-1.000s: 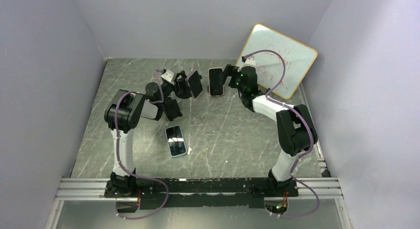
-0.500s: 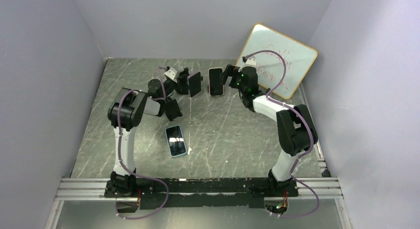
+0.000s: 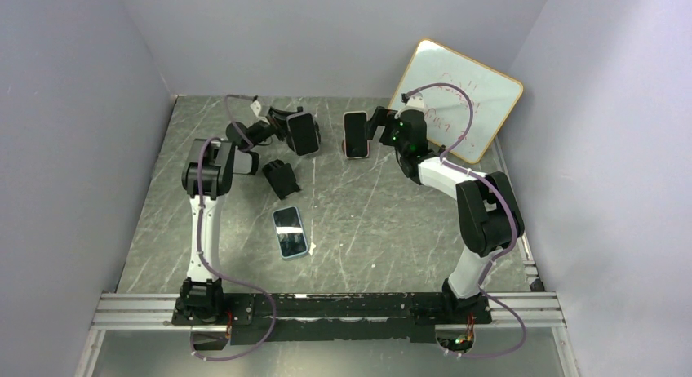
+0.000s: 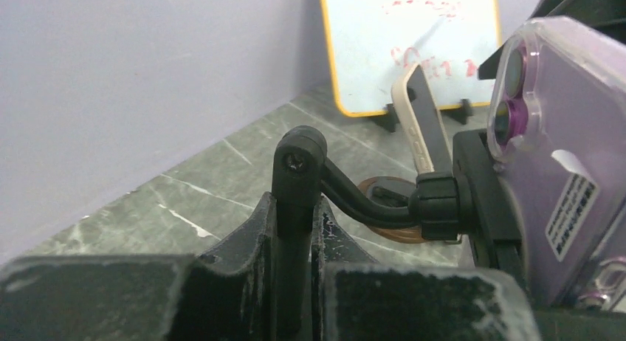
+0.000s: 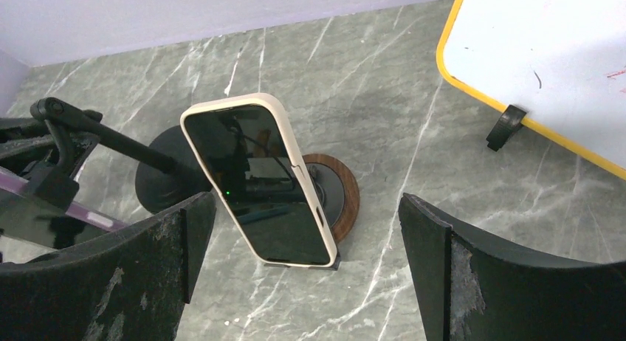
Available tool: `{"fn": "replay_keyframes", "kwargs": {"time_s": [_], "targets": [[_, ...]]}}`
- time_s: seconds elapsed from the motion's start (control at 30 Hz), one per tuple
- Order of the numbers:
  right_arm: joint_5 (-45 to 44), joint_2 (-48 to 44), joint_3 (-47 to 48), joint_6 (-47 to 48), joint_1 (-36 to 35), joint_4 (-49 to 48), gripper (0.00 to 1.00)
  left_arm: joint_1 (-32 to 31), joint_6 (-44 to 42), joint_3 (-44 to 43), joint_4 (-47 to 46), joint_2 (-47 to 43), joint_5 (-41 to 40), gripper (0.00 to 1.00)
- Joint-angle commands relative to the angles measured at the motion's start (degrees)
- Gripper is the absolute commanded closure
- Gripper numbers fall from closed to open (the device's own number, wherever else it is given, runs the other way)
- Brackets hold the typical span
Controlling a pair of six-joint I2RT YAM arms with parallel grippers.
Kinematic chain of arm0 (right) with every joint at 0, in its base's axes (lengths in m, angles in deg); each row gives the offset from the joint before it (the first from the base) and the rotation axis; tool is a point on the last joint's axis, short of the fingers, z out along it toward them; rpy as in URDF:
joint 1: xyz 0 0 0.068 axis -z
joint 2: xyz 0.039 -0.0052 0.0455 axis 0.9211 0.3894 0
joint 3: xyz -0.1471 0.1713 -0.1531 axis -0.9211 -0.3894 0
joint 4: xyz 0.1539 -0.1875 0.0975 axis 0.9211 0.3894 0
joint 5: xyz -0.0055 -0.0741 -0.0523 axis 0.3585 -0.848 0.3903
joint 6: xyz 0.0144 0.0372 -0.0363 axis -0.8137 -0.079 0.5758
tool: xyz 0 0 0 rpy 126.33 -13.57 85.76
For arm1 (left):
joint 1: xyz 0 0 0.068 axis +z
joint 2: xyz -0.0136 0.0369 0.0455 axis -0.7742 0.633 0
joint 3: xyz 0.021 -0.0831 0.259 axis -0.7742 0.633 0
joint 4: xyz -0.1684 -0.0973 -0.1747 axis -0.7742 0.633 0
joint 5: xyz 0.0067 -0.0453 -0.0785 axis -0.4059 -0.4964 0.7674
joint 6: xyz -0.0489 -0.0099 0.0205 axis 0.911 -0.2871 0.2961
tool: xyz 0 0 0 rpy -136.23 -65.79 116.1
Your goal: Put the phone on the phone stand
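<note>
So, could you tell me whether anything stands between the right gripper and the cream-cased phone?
Nothing visible does. The cream-cased phone leans on its round wooden stand directly ahead of the open right gripper, with only bare table between. The black mount arm in the left gripper sits off to one side.
</note>
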Motion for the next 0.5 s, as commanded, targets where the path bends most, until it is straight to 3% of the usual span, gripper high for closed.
{"fn": "replay_keyframes", "kwargs": {"time_s": [0.0, 0.47], "targets": [[0.57, -0.29, -0.09, 0.37, 0.53, -1.02, 0.00, 0.49, 19.48, -6.46, -16.90, 5.86, 12.29, 0.95], [0.38, -0.68, -0.09, 0.78, 0.48, -0.84, 0.00, -3.96, 17.60, 1.22, -16.91, 1.26, 7.64, 0.95]]}}
